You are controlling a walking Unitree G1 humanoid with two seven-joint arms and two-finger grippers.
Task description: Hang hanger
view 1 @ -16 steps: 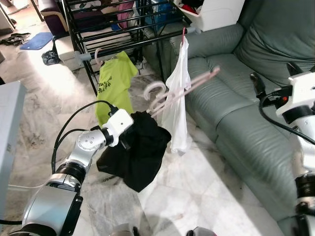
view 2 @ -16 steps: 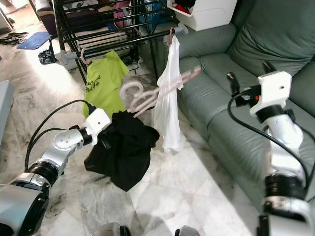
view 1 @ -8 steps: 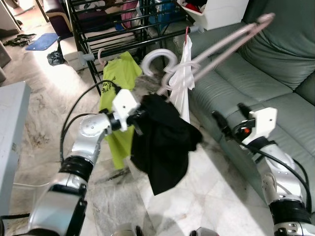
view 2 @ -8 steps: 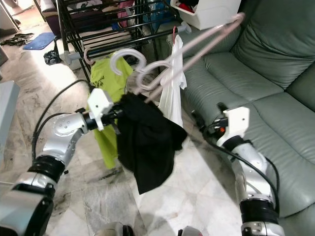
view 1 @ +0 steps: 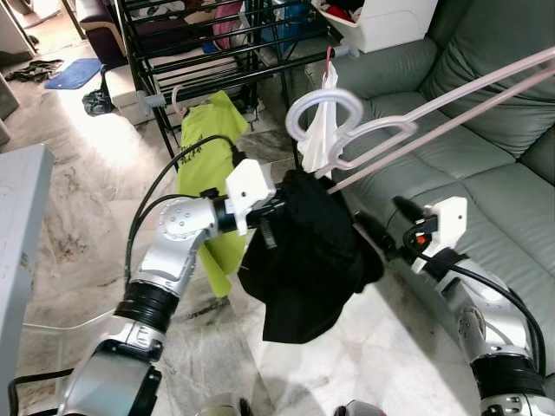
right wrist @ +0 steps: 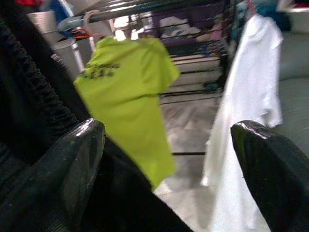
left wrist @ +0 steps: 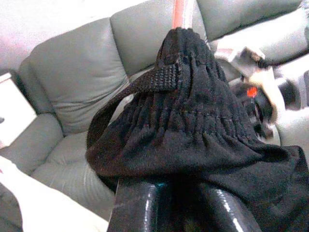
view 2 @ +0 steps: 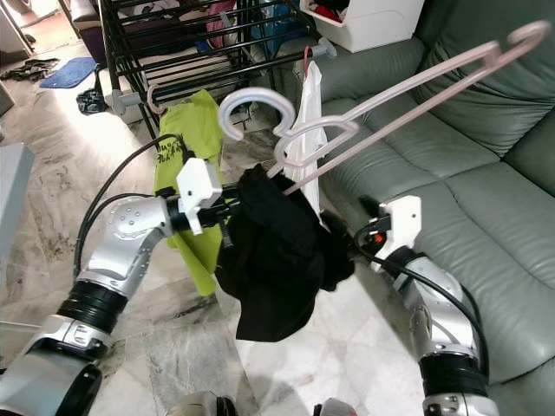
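Observation:
One pale pink hanger sticks up out of a bunched black garment (view 1: 308, 260), with its hook (view 1: 323, 113) in front of the rack and its long end over the sofa. My left gripper (view 1: 276, 218) is shut on the top of the garment; in the left wrist view the cloth (left wrist: 193, 121) bulges between the fingers (left wrist: 137, 210) and a pink stem (left wrist: 179, 12) rises behind it. Just to the garment's right, my right gripper (view 1: 375, 232) stands open, its fingers (right wrist: 84, 150) wide apart and one against the black cloth. The black drying rack (view 1: 217, 52) stands behind.
A yellow-green shirt (view 1: 204, 147) and a white garment (view 1: 323, 130) hang from the rack's front bar. The grey-green sofa (view 1: 486, 199) runs along the right, with a white box (view 1: 381, 22) at its far end. A grey cabinet edge (view 1: 13, 225) is at left, and the floor (view 1: 87, 199) is marble.
My left arm has lifted the black garment and hanger up and to the right, and the hanger has swung out over the sofa. The right arm has come down and in beside the garment.

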